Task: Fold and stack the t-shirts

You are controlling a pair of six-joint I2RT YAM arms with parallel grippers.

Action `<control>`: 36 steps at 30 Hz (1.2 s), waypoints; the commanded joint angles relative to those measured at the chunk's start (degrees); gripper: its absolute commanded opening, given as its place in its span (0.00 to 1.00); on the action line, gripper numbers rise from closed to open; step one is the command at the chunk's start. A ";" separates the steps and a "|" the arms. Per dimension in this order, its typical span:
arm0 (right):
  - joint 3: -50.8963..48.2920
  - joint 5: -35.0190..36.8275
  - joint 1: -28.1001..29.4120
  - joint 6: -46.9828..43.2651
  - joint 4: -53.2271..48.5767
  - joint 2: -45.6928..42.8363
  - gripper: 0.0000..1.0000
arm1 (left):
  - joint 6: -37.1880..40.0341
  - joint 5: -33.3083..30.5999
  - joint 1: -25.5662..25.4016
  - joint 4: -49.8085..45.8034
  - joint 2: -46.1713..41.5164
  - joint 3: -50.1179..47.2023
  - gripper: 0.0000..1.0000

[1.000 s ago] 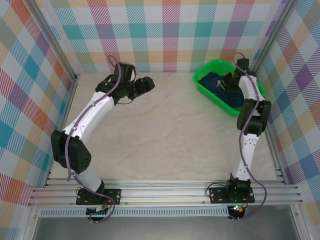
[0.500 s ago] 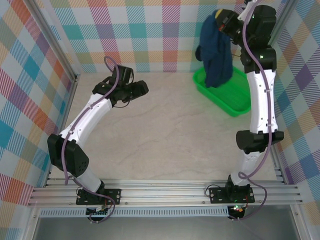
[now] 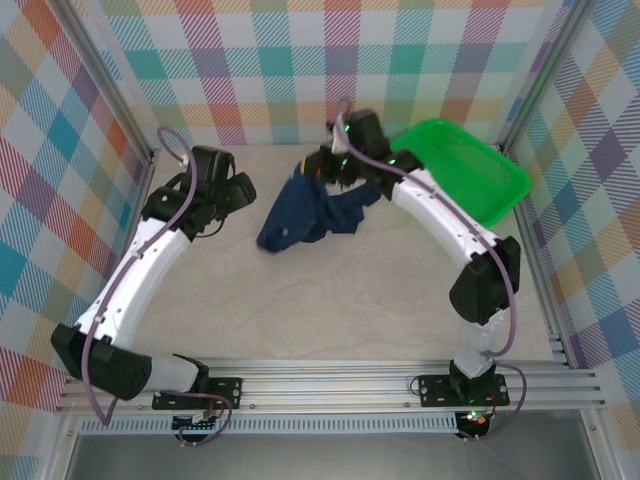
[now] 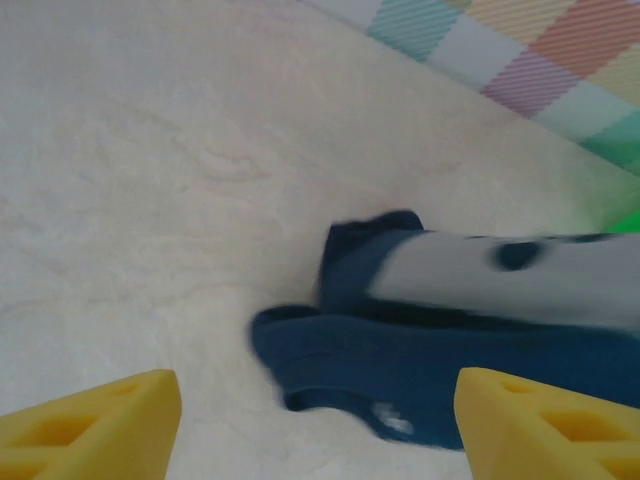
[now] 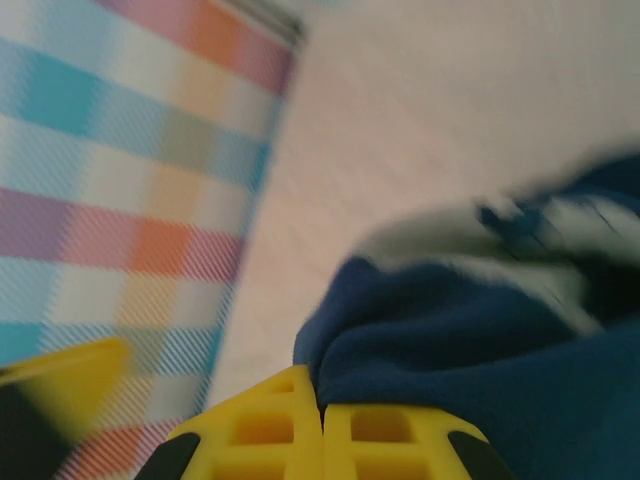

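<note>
1. Two grippers are on my screens and only one is doing work. The right gripper [image 3: 322,172] has its jaws pressed together on a fold of the dark navy t-shirt [image 3: 300,215]. On the right wrist feed, the cloth bulges out directly above the closed tips.
2. From that pinch the shirt trails downward and toward the left arm's side, bunched rather than spread. Its long axis runs on a slant, from the held end at the far middle to a free end nearer me and further left. That low end looks to rest on the table [image 3: 330,300], though blur stops me being certain.
3. The left gripper [image 3: 238,190] hovers just left of the shirt, jaws wide apart with nothing between them. On its wrist feed the navy bundle lies ahead and a little right of the gap, low against the tabletop.
4. The green basket [image 3: 470,170] sits at the far right behind the right arm. The shirt is out of it, over open table with its right end close to the basket's rim.
5. My read is that the left arm is the nearer one to the free end. The coming move turns on reaching rightward for a hem or corner there, so both arms can draw the shirt flat along that slant. The risk I see is catching several layers of the bunch at once.
</note>
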 commanded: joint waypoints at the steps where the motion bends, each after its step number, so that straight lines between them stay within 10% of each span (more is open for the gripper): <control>1: -2.67 -5.05 -0.45 2.54 0.19 3.76 0.00 | 3.13 10.11 0.32 1.17 -1.63 -7.18 0.65; 4: 1.51 -11.03 0.14 -0.70 -7.03 10.29 0.06 | 4.61 17.92 -1.07 4.14 -3.36 -13.69 0.61; 10: -9.05 -1.44 -2.89 -0.20 -5.84 2.95 0.54 | 6.83 17.86 -9.51 5.56 -1.99 -18.84 0.72; 19: -18.41 3.75 -15.53 -1.18 -6.40 0.13 0.60 | 9.65 -2.86 -23.27 3.18 18.44 -3.87 0.90; 27: -8.98 5.73 -15.49 0.49 -7.89 12.76 0.60 | 10.37 -20.81 -23.10 -6.10 41.84 15.04 1.00; 30: -6.01 5.85 -15.07 1.09 -8.16 16.68 0.58 | 11.08 -20.51 -21.13 -6.51 45.96 18.18 0.84; 36: -1.61 4.83 -13.25 3.75 -7.22 21.89 0.34 | 12.86 -17.18 -18.56 -1.93 44.40 15.56 0.13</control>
